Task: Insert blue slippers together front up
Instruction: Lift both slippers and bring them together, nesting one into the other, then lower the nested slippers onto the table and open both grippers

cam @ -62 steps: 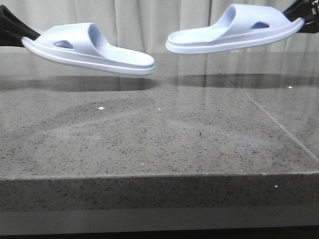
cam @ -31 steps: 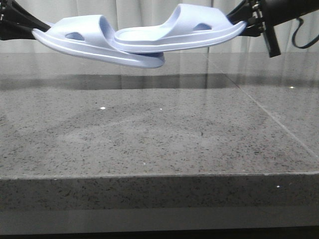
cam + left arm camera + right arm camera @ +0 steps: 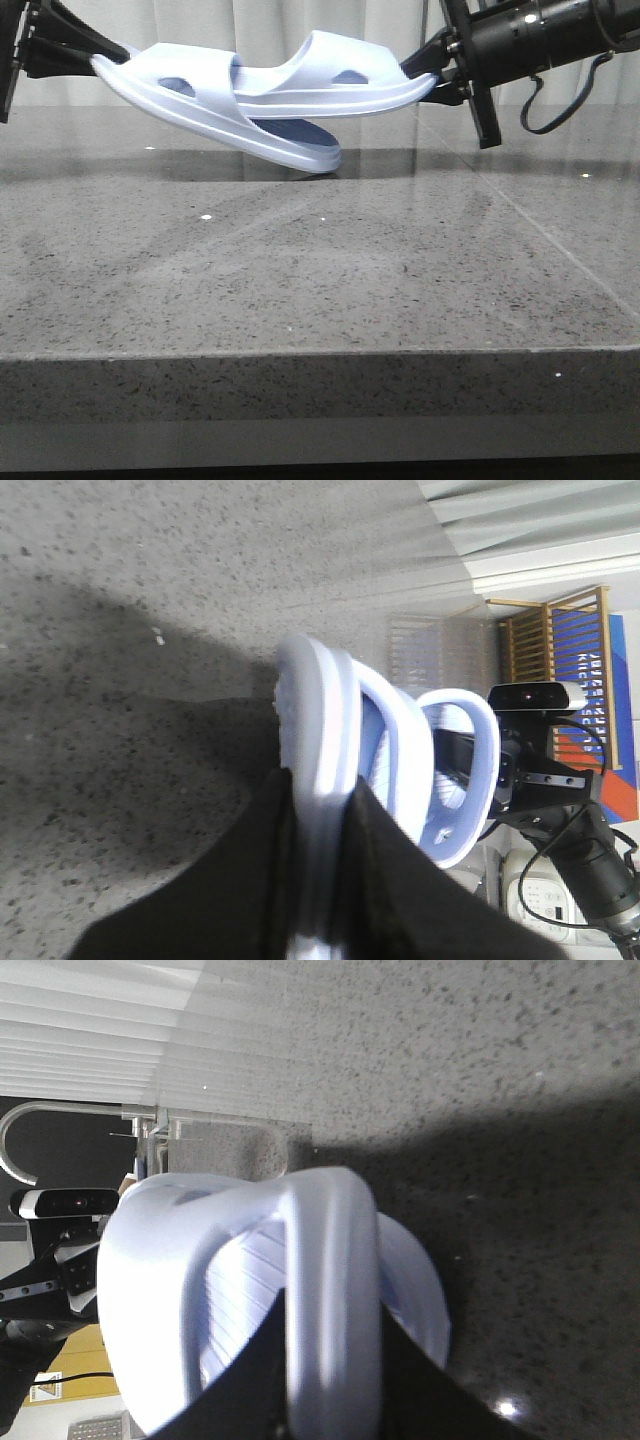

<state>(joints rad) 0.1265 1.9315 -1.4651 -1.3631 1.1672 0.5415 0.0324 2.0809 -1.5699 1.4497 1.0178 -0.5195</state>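
Two blue slippers hung in the air above the grey stone table (image 3: 320, 290), and we saw them pushed further together than half a second earlier. The left slipper (image 3: 215, 110) sloped down to the right, its toe now lower and nearer the table than before. The right slipper (image 3: 330, 85) had slid its front end under the left slipper's wide strap, so its toe sat deeper inside, and the pair overlapped more than in the earlier frame. Our left gripper (image 3: 88, 58) was clenched on the heel of the left slipper, its dark fingers (image 3: 390, 880) pressed to either side of the sole in the left wrist view. Our right gripper (image 3: 425, 80) gripped the heel of the right slipper in the same way, and its arm had come further left into the front view.
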